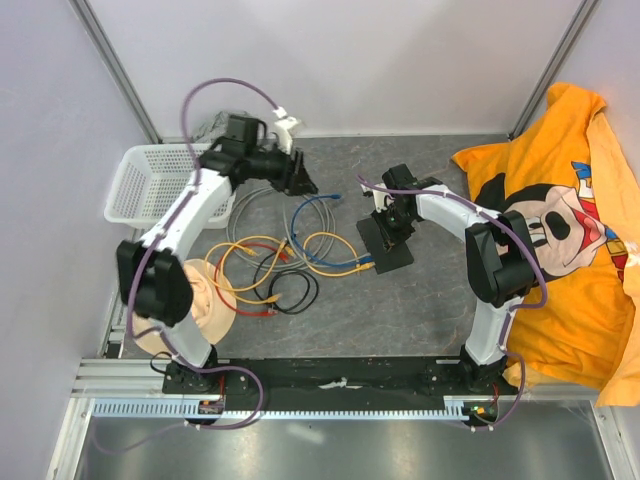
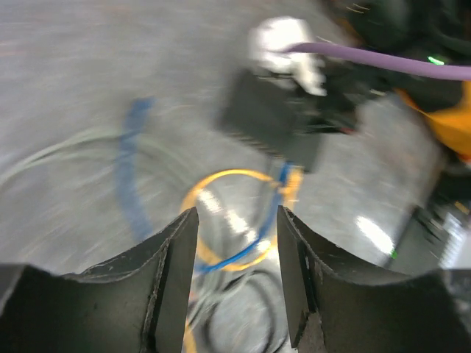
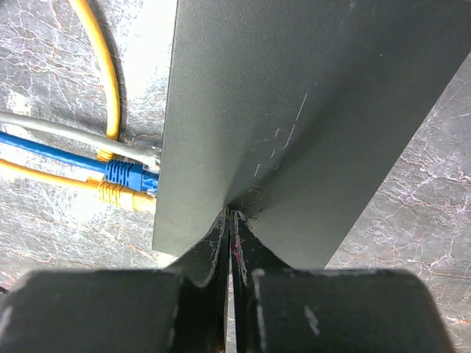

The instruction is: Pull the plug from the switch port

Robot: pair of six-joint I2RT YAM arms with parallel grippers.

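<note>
Logging hazards | left gripper (image 2: pixel 238 217): jaws apart, empty, hovering at 11 o'clock above loose cables (image 1: pixel 262 262) | switch (image 1: pixel 390 247): flat at 3 o'clock of cables, plugs (image 3: pixel 121 174) seated side by side on its 9 o'clock edge | right gripper (image 3: pixel 230 215): clenched, tips pressing switch top | risk: crowded plugs invite wrong grab; pull may drag switch.

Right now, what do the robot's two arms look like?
The left arm and right arm are white tubes with bulky black joints. A purple cable loops along each. Both end in matte black jaws, wedge-shaped and scuffed pale at the edges.
</note>
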